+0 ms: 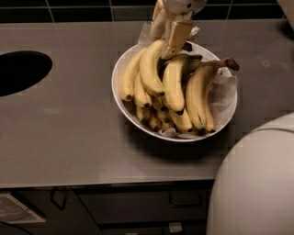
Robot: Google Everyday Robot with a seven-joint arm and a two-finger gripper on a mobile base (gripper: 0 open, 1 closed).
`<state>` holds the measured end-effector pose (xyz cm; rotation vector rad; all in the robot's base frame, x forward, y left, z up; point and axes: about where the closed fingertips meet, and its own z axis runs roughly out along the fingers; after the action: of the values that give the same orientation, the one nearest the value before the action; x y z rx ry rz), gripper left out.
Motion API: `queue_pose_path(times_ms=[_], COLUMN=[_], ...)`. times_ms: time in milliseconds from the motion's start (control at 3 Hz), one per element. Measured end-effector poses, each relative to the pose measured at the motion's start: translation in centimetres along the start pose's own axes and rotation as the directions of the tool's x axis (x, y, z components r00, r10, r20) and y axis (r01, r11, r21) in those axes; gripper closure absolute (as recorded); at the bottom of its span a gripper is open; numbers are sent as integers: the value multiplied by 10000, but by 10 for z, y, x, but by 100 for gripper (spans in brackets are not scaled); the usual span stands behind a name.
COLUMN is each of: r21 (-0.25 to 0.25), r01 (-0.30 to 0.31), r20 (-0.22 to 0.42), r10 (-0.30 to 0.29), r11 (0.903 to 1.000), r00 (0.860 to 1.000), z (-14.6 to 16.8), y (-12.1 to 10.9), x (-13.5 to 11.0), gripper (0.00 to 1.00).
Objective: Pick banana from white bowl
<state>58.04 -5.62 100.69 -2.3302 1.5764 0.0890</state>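
Grey countertop (69,137) under dark tiles (82,9), white bowl (120,98) heaped with bananas, gripper (163,44) down at its far rim over the stems, honestly can't tell if it's clamped anything, banana (150,69) in the pile, stem by the gripper

Legible text, brands, numbers, signs: none. One candidate: a pale label (13,210) on the cabinet front (138,206), lower left, with print too small to read. The gripper (166,40), unmarked, hangs above the far rim of the white bowl (115,89).
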Motion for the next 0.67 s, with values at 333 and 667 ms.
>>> queue_pose_path(times_ms=[333,667], r21=[-43,-88], r01=[-40,-27], r20=[-17,-16], r10=[40,27], r11=[10000,10000], r00=[10000,10000], z=[0,2], y=[2,2], x=[1,1], gripper=[51,51])
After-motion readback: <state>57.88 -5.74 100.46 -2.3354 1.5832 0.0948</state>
